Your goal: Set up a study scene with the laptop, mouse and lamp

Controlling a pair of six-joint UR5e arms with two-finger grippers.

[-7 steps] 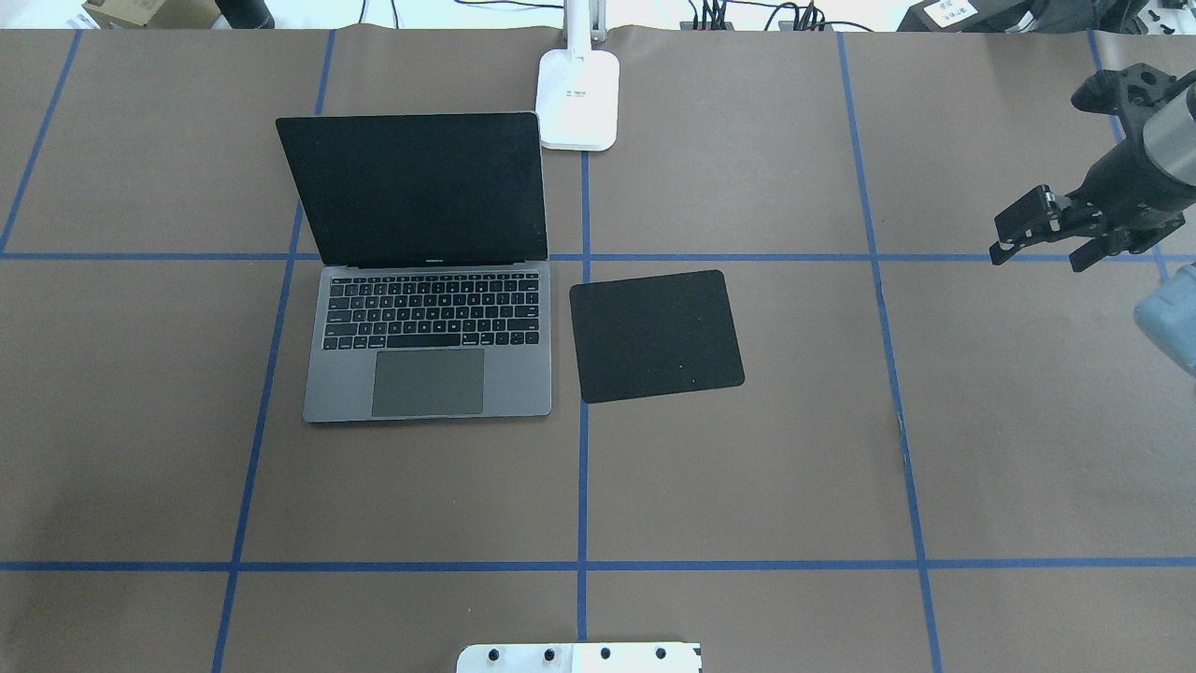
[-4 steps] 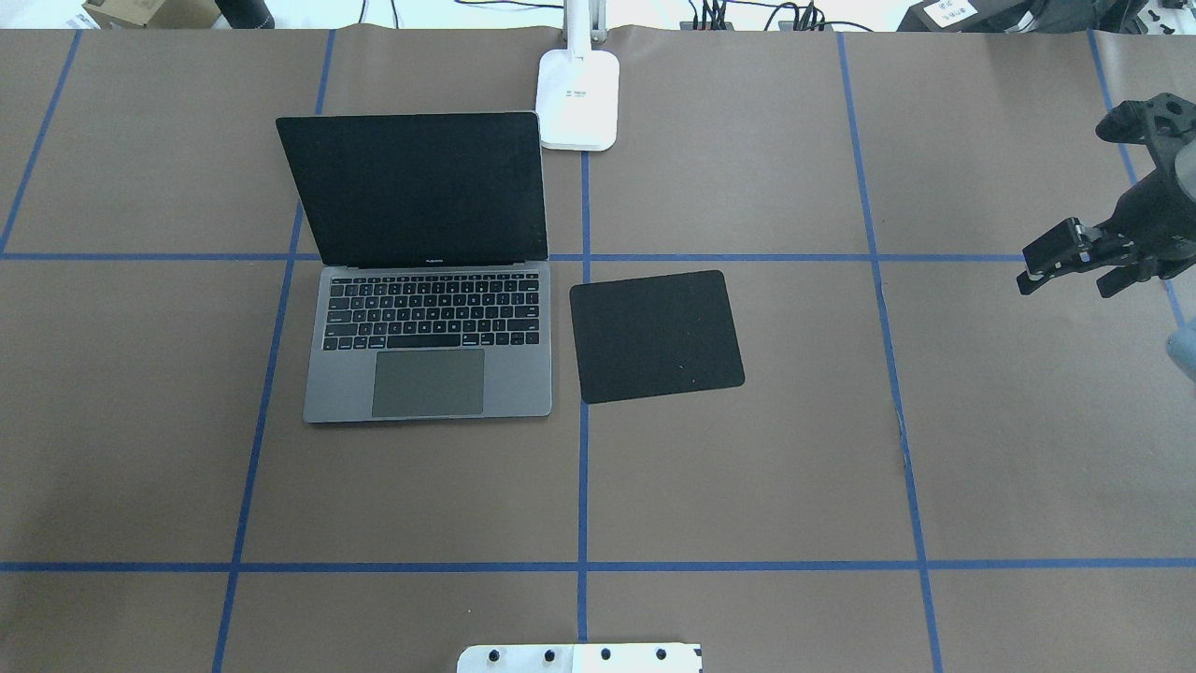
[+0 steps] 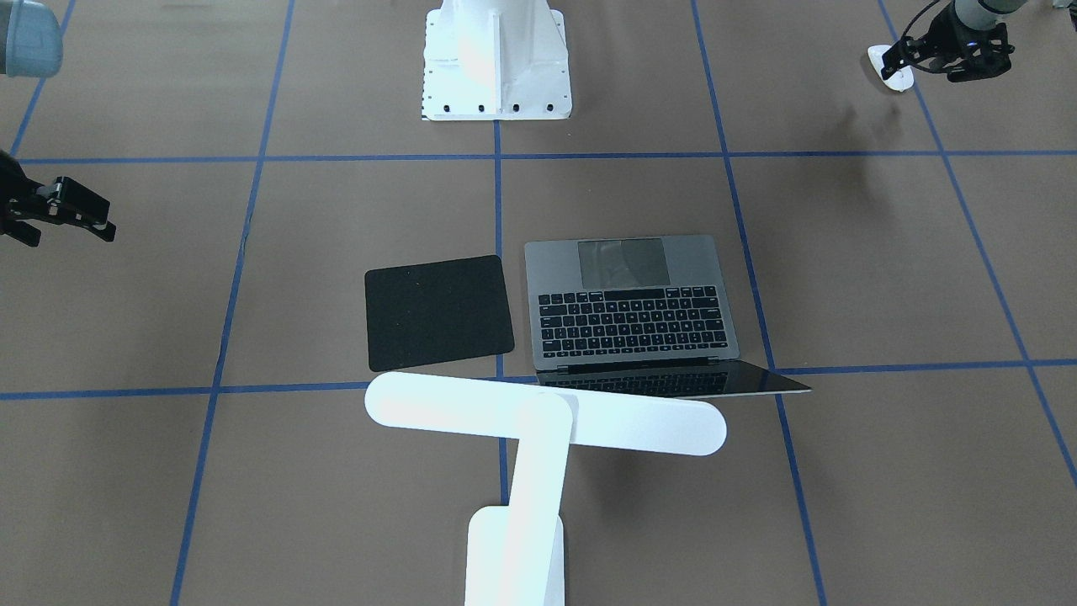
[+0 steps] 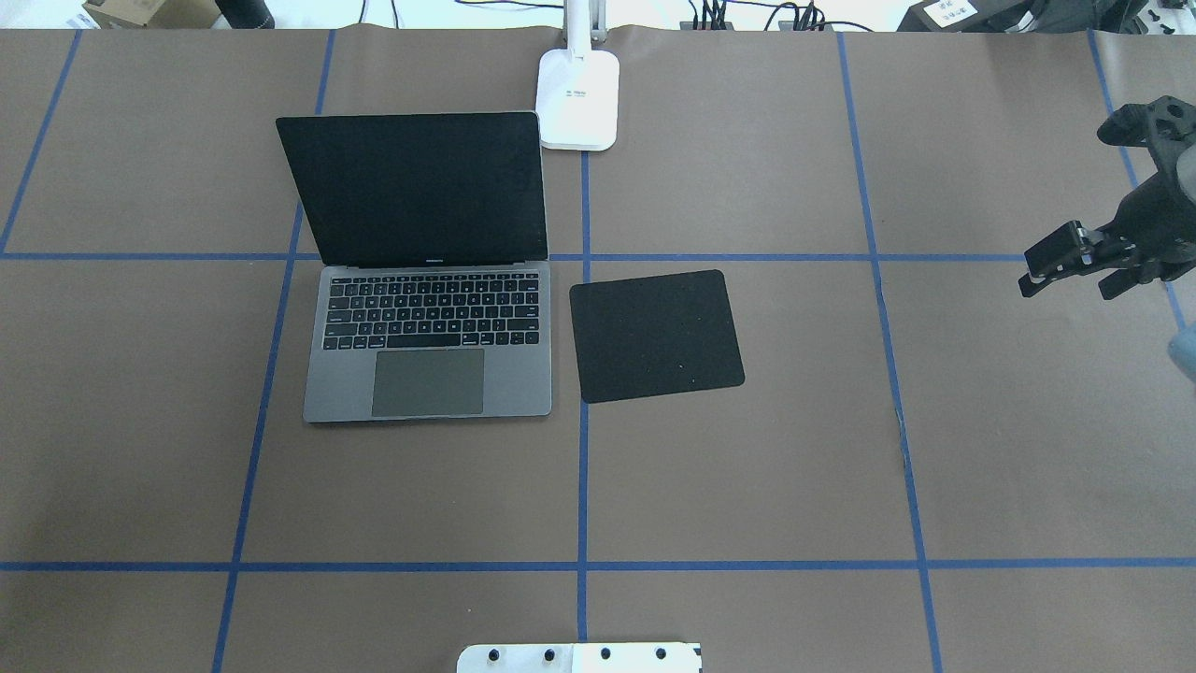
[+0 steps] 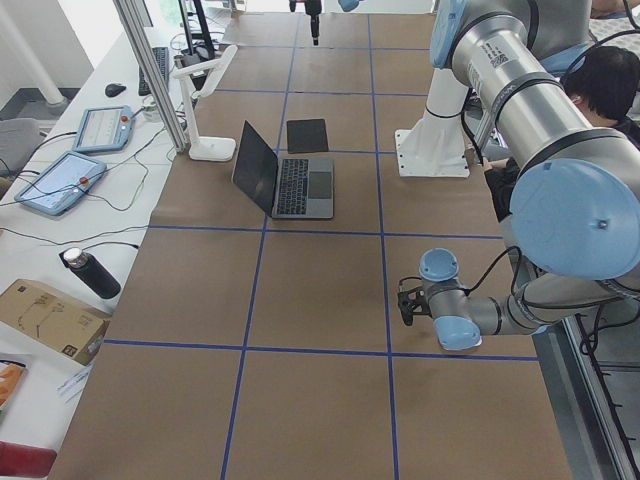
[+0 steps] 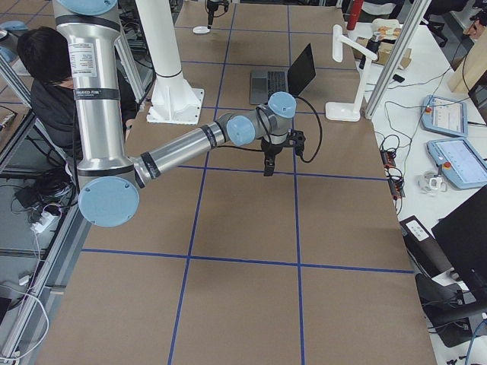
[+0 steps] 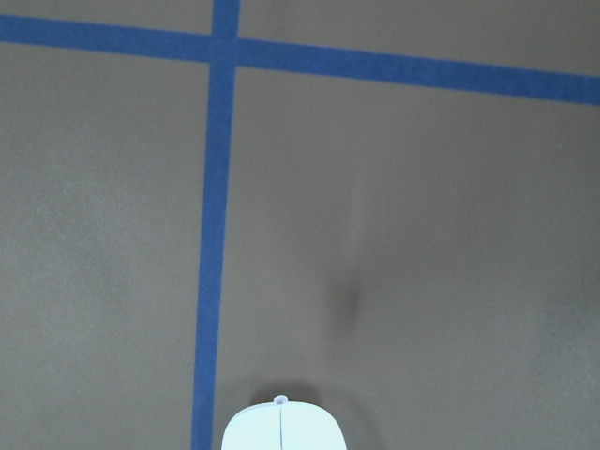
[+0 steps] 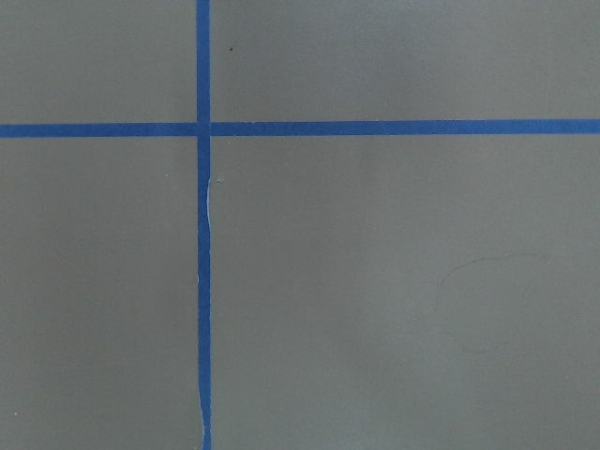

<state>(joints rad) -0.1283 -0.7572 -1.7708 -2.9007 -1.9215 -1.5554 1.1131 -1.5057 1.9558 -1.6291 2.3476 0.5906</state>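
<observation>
Brown paper crossed by blue tape lines covers the table [image 4: 747, 486]. The laptop [image 4: 425, 374] sits open a little to the robot's left of centre, its dark screen raised and keyboard toward the robot. A flat black pad [image 4: 654, 335] lies just beside it on the robot's right, slightly askew and apart from it. The lamp [image 3: 538, 454] stands at the far edge, its base just beyond the screen's corner and its long bar head lying crosswise over the arm. The mouse [image 3: 892, 69] lies well apart from the laptop, far out on the robot's left and level with the white pedestal [image 3: 495, 63]. It shows at the bottom edge of the left wrist view. The left gripper [image 3: 917, 50] is right at the mouse; it hovers above it with its jaws wide open, not clasping it. The right gripper [image 4: 1065, 280] hangs over bare paper at the opposite side, fingers [image 4: 1051, 257] spread with nothing between them. A person [image 5: 610, 80] sits behind the robot.
</observation>
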